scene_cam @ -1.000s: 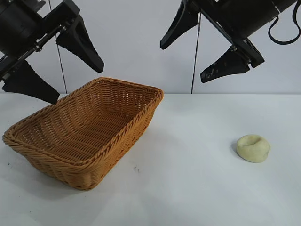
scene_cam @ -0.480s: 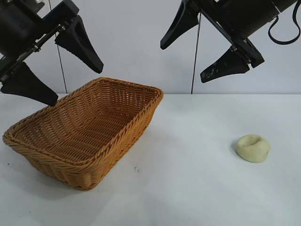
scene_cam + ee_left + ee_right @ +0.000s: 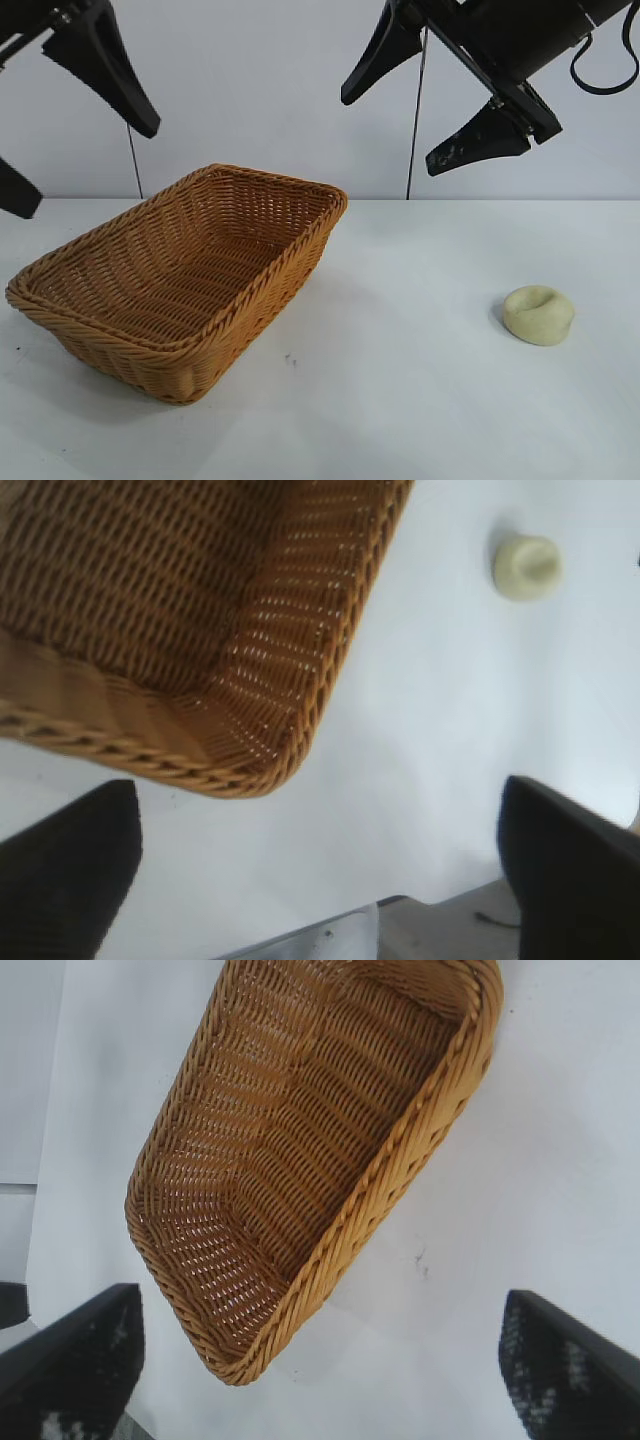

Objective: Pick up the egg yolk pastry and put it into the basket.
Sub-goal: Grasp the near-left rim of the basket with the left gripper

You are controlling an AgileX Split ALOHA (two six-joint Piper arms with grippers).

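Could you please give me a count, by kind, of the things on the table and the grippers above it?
Egg yolk pastry: 1
Wicker basket: 1
Grippers: 2, the left gripper and the right gripper, both open above the table
Total: 4

The basket [image 3: 185, 275] is orange-brown woven wicker with a braided rim. At its four o'clock sits the plain pale cream-yellow pastry [image 3: 539, 314], on the white table [image 3: 400, 400].
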